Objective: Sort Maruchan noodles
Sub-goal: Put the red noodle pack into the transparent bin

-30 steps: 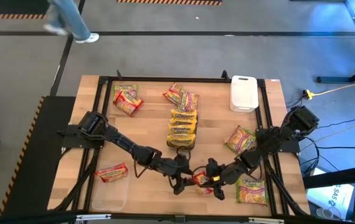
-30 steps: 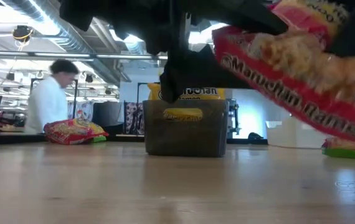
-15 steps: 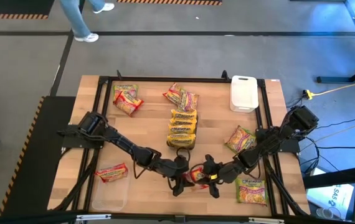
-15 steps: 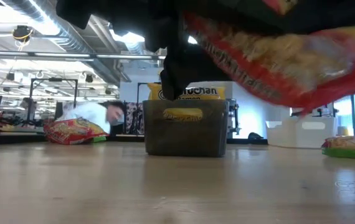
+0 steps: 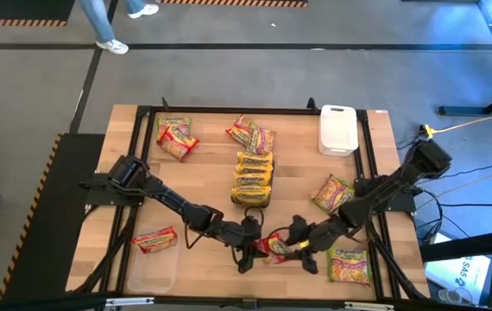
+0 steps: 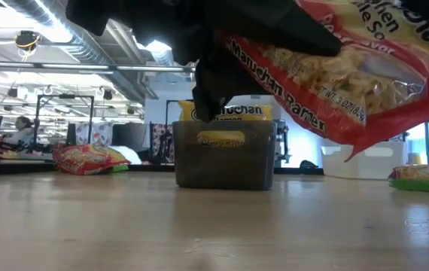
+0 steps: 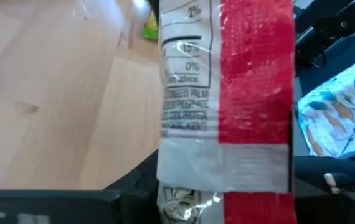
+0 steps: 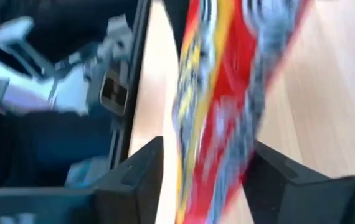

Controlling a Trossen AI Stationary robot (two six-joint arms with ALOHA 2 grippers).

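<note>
Near the table's [image 5: 134, 147] six-o'clock edge, the left gripper [image 5: 248, 248] and right gripper [image 5: 302, 244] meet around one red packet [image 5: 274, 247] (lifted clear of the wood, as the low view shows). The left jaws are closed on one end of it. The right jaws straddle the other end, standing apart from the plastic on both sides. At the centre, a dark tray [image 5: 251, 197] holds a row of yellow packets [image 5: 253, 173]. More packets lie at eleven o'clock [image 5: 175, 138], at twelve [image 5: 251, 134], at four [image 5: 332, 194] and at five [image 5: 349, 265]. One red one [image 5: 154, 239] sits at seven, above a clear tray [image 5: 151, 275]. A white tray [image 5: 337, 130] stands at one.
</note>
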